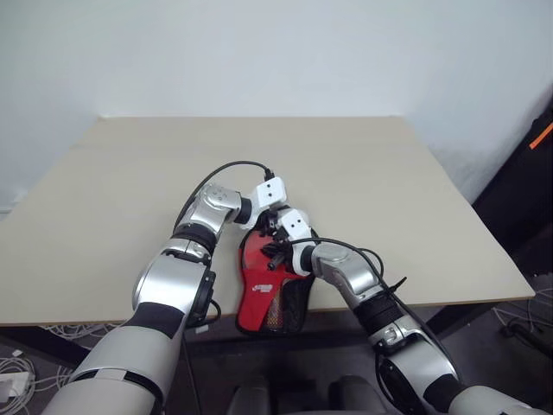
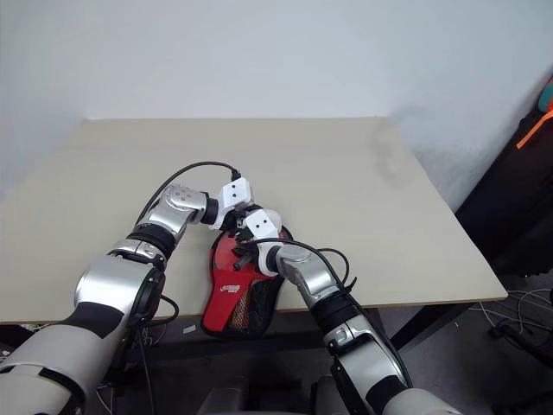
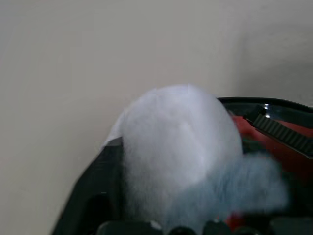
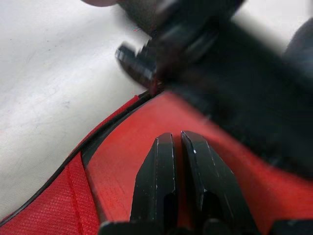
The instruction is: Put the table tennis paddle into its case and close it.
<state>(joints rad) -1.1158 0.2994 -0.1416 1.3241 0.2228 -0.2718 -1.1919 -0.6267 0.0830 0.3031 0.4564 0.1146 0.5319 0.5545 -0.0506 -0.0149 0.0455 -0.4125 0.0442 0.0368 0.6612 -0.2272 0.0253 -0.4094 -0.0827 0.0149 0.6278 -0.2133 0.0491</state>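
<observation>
- Red paddle-shaped soft fabric case [image 1: 263, 290] with black edging (mesh pocket at narrow end) on beige matte table [image 1: 112, 225], overhanging its near edge.
- Right gripper [image 4: 177, 147] pressed shut, over smooth red surface.
- Left gripper [image 1: 257, 226] at rounded end; jaws half open.

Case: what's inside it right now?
Can't tell. The red case lies at the table's near edge with both grippers over its wide end; the interior is covered. A zipper strip shows along its rim.

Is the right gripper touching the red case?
Touching. In the right wrist view, the right gripper, its fingers shut, lies on the red fabric of the case, with no gap visible between them.
</observation>
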